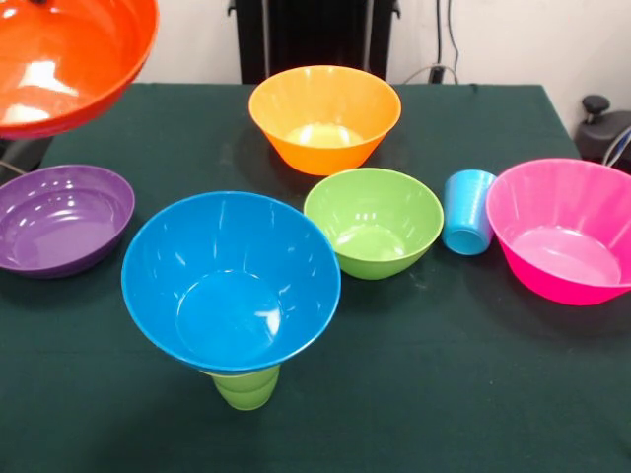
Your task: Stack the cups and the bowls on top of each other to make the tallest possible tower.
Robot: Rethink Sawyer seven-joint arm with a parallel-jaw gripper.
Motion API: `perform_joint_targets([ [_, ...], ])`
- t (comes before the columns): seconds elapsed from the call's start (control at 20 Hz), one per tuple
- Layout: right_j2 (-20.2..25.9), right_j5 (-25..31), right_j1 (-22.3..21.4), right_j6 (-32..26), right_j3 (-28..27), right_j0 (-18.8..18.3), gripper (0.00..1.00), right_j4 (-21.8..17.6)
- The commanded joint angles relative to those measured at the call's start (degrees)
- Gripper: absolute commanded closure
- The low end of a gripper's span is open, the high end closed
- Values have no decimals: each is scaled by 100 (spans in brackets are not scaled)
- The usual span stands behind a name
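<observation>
1. Front view: blue bowl (231, 281) sits upright on the lime green cup (245, 386), apparently a tower begun on a narrow base.
2. Green bowl (374, 222), yellow-orange bowl (324, 116), pink bowl (562, 241), purple bowl (61, 217) and light blue cup (468, 211) are apart on the table (444, 394).
3. Orange bowl (69, 59) hangs at the top-left corner; the gripper holding it is out of sight.

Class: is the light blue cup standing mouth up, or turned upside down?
Neither, it lies on its side. The light blue cup lies with one end toward the camera, between the green bowl and pink bowl.

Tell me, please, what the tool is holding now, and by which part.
The orange bowl; by which part cannot be told. The orange bowl is raised at the top left, but its hold is out of sight.
</observation>
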Motion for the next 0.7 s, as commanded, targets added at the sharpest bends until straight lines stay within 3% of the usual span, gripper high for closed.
perform_joint_targets([
  [0.05, 716, 585, 592, -1347, -883, 148, 100, -547],
  [0.5, 688, 1076, 1361, -1139, -2240, 407, 100, -751],
  [0.7, 683, 1268, 1518, -1148, -2595, 463, 100, -765],
])
